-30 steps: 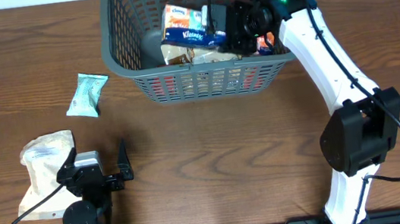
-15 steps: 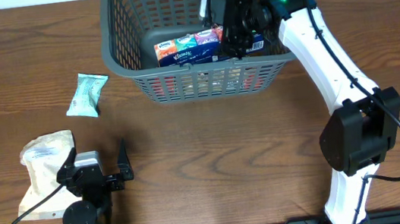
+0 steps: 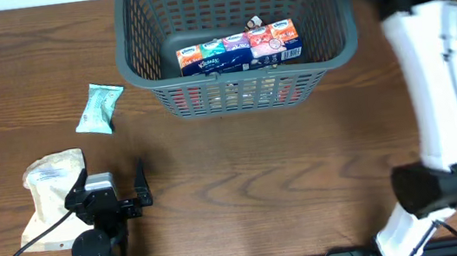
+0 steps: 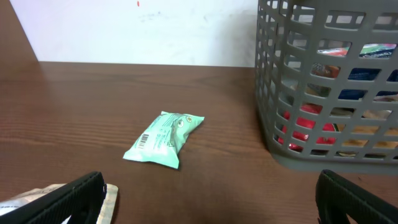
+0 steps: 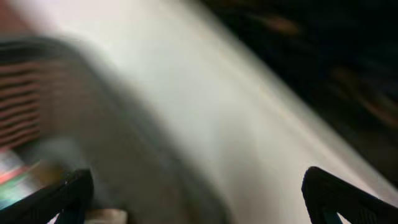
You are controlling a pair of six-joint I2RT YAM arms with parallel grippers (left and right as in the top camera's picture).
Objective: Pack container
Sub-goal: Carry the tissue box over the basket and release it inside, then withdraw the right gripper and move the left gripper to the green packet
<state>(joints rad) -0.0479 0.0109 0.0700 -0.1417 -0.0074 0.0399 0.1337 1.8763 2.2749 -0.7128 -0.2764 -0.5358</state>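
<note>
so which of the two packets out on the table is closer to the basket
The small mint-green foil packet, lying just left of the dark grey slotted plastic basket. The larger beige crinkled bag sits much farther off.

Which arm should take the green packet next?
Left. Its open claw faces the packet with bare table between; the right arm is beyond the basket's far right corner.

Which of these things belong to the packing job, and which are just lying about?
Belongs to the job:
- grey basket
- tissue packs, already inside it
- green packet and beige bag out on the table, probably waiting to go in

Just lying about:
- black cable trailing over the table; robot wiring, not for packing
</note>
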